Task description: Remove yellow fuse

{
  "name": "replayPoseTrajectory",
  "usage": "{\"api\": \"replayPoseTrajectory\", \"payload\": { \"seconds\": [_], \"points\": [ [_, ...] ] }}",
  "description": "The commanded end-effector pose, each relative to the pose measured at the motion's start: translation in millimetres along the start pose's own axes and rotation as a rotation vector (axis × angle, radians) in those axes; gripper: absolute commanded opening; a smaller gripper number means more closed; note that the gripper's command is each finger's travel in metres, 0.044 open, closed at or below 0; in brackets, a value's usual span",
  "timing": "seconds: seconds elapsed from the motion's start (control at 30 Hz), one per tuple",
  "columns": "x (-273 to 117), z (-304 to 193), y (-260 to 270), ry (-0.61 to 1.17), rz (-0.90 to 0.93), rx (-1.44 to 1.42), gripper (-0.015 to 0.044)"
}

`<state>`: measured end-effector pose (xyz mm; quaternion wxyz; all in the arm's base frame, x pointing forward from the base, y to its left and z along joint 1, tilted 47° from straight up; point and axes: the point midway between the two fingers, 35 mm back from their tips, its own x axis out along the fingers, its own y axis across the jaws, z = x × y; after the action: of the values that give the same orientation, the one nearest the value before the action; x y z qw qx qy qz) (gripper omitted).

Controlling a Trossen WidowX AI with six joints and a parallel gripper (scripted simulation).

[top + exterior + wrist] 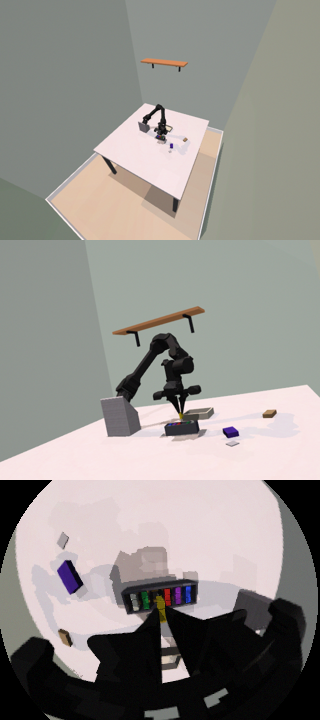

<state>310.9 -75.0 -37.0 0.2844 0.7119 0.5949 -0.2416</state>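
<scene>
My gripper (180, 413) points down and is shut on the yellow fuse (181, 416) (161, 609), holding it upright above the dark fuse block (182, 430) (145, 586). The fuse's pale prongs show below its body, their ends close to the block's top; whether they are fully clear I cannot tell. In the wrist view a dark slot shows between the green fuse (145, 600) and the red fuse (168, 597). The white fuse (134, 601), purple fuse (178, 595) and blue fuse (188, 594) sit in the block. The beige tray (207, 415) stands behind the block, partly hidden by fingers in the wrist view.
A grey slanted block (143, 127) (116, 418) (252, 608) stands left of the fuse block in the exterior view. Right of it are a purple box (230, 432) (69, 577), a grey tile (232, 443) (62, 540) and a brown block (269, 413) (65, 637). An orange shelf (164, 62) hangs on the wall.
</scene>
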Motion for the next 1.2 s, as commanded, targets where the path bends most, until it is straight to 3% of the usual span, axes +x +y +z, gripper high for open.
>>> {"api": "replayPoseTrajectory", "payload": {
  "seconds": [0.0,0.37,1.17],
  "points": [
    [-7.8,1.7,1.7,-0.008,0.005,-0.007,0.0],
    [-18.3,-2.6,3.2,-0.01,0.005,-0.007,0.0],
    [-17.4,-167.3,26.0,-0.022,0.006,-0.005,0.0]
  ]
}}
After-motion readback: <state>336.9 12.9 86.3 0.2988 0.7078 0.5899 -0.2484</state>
